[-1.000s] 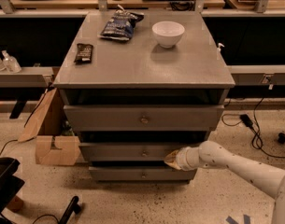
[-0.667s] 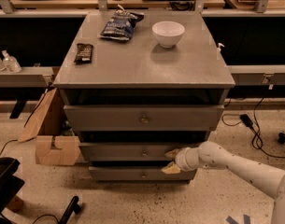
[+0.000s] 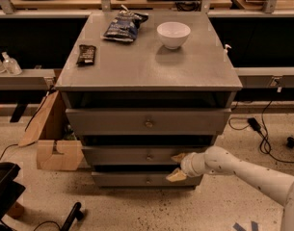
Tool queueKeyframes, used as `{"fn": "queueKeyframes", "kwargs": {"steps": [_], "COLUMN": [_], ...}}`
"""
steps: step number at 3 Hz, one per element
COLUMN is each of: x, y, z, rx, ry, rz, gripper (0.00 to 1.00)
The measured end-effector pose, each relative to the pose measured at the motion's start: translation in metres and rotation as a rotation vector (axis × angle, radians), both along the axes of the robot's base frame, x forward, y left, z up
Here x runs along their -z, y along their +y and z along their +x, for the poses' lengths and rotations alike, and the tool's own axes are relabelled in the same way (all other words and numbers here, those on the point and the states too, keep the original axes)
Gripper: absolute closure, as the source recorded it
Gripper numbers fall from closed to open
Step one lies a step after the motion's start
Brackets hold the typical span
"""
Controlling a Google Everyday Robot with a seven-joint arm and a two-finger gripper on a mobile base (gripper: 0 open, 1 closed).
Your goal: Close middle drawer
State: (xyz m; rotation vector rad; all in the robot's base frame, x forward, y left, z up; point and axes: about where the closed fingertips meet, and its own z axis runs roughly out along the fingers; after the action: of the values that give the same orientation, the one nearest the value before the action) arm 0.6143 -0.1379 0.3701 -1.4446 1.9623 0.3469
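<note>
We are seeing the white arm's two-finger gripper (image 3: 177,166) reaching in from the lower right of the frame. Its tan fingers (image 3: 178,157) are spread apart, grasping nothing. The upper finger is touching the right end of the flat grey middle drawer (image 3: 132,155), which is sitting low at centre frame with its small round brass knob (image 3: 149,157). The lower finger is lying by the lowest grey drawer front (image 3: 137,179). On the grey counter (image 3: 146,66) a white round bowl (image 3: 173,34) and a dark snack bag (image 3: 125,25) are resting.

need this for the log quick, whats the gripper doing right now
Gripper: open, holding nothing, at the right end of the middle drawer front.
</note>
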Motion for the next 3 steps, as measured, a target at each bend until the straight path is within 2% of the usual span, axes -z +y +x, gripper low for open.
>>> {"fn": "queueKeyframes", "kwargs": {"steps": [2,3], "x": [0.0025,0.0038], "y": [0.004,0.0059], "z": [-0.0015,-0.0022], "rx": [-0.005,-0.008], "ry": [0.004,0.007], "rz": [0.003,0.004], "gripper": [0.8,1.0]}}
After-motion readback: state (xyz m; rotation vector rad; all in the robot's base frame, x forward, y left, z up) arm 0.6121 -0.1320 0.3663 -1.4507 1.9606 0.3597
